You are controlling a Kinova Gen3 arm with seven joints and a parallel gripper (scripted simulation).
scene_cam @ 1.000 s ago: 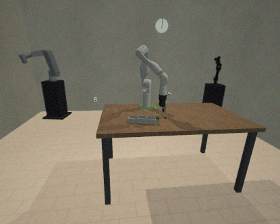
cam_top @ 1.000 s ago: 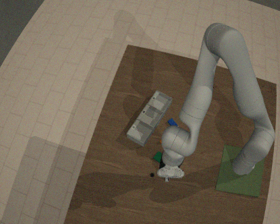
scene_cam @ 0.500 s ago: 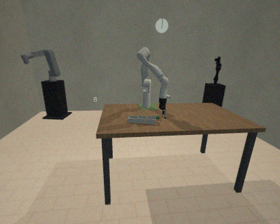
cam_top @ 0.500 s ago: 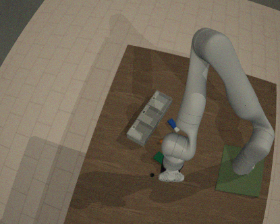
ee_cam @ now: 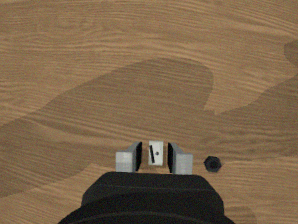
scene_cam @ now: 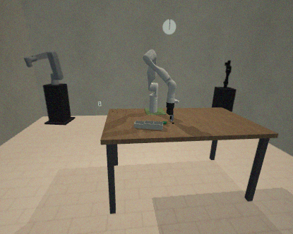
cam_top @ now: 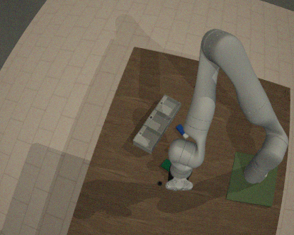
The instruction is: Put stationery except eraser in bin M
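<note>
My gripper [ee_cam: 154,152] points straight down at the wooden table and is partly open. A small white thing with a black mark [ee_cam: 154,152] sits between its two fingers; I cannot tell whether they touch it. In the overhead view the gripper [cam_top: 180,184] is near the table's front, and the arm hides the white thing. A small black round thing [ee_cam: 212,163] lies just beside the fingers and also shows in the overhead view [cam_top: 159,183]. A grey row of three bins [cam_top: 156,123] stands to the left; its marks are too small to read.
A green flat thing [cam_top: 166,164] lies half hidden under the wrist. A blue and white thing [cam_top: 181,131] lies between the bins and the arm. The arm's base stands on a green mat [cam_top: 253,180] at the right.
</note>
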